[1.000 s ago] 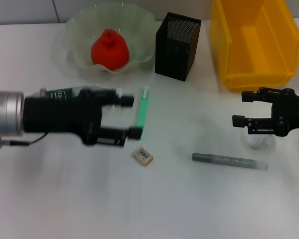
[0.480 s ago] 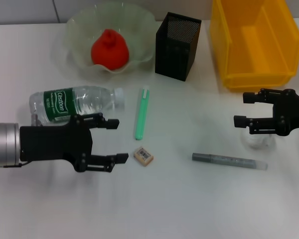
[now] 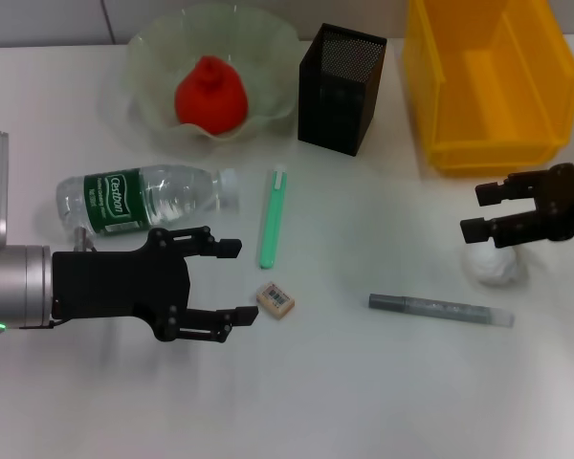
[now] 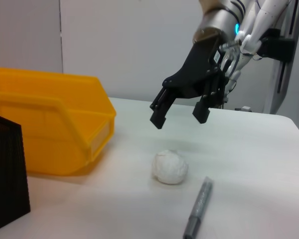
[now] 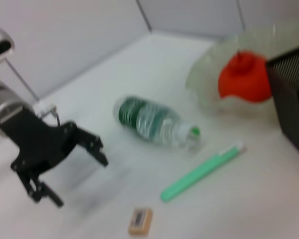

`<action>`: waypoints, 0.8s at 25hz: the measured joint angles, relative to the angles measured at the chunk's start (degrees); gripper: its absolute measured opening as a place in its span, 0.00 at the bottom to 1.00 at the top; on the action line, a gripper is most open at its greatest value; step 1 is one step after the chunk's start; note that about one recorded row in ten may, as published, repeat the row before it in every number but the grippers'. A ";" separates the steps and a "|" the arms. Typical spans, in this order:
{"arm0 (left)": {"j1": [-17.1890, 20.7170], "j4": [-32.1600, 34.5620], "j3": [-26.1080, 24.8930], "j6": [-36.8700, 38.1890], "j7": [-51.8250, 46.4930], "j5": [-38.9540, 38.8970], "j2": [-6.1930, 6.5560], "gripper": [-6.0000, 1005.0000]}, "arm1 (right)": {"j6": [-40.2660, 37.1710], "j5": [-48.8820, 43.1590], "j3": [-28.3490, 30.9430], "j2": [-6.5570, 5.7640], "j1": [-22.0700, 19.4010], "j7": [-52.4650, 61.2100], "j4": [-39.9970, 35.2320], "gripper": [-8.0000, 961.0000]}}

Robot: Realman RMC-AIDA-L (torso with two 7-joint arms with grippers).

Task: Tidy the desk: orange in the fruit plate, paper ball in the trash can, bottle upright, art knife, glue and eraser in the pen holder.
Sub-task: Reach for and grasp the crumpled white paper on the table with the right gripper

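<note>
The orange [image 3: 210, 94] sits in the fruit plate [image 3: 148, 57] at the back left. In front of the plate the bottle [image 3: 143, 198] lies on its side. My left gripper [image 3: 239, 280] hovers open just in front of the bottle, holding nothing. The tan eraser [image 3: 275, 299] is right beside its fingertips. A green art knife [image 3: 272, 218] lies next to the bottle's cap, and a grey glue stick [image 3: 440, 310] lies further right. My right gripper [image 3: 475, 210] hangs open above the white paper ball [image 3: 495, 268]. The wrist view shows that gripper [image 4: 182, 112] clear of the ball [image 4: 170, 167].
The black mesh pen holder [image 3: 340, 88] stands at the back centre, with the yellow trash can [image 3: 488, 81] to its right. A grey object shows at the left edge of the table.
My left gripper has moved down, uncovering the bottle. The right gripper has shifted slightly right and back, so the paper ball now shows.
</note>
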 joint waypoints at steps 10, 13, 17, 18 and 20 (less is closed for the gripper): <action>-0.42 0.00 -2.44 -0.10 -0.65 -0.33 -0.02 0.82 | -4.89 -18.30 -2.74 0.72 9.26 13.33 -11.74 0.81; -0.43 0.00 -3.15 0.09 -1.07 -0.33 -0.01 0.82 | -4.32 -21.63 -4.90 0.74 11.59 14.75 -11.92 0.81; -0.62 0.00 -3.35 0.12 -1.18 -0.33 -0.03 0.82 | -3.29 -25.55 -7.86 0.76 14.03 16.71 -11.99 0.81; -0.73 0.00 -3.35 0.13 -1.31 -0.32 -0.05 0.82 | -3.12 -26.17 -8.71 0.77 14.49 17.15 -11.98 0.81; -1.01 0.00 -3.35 0.15 -1.89 -0.15 0.01 0.81 | -2.96 -26.86 -10.05 0.80 15.23 17.87 -11.89 0.81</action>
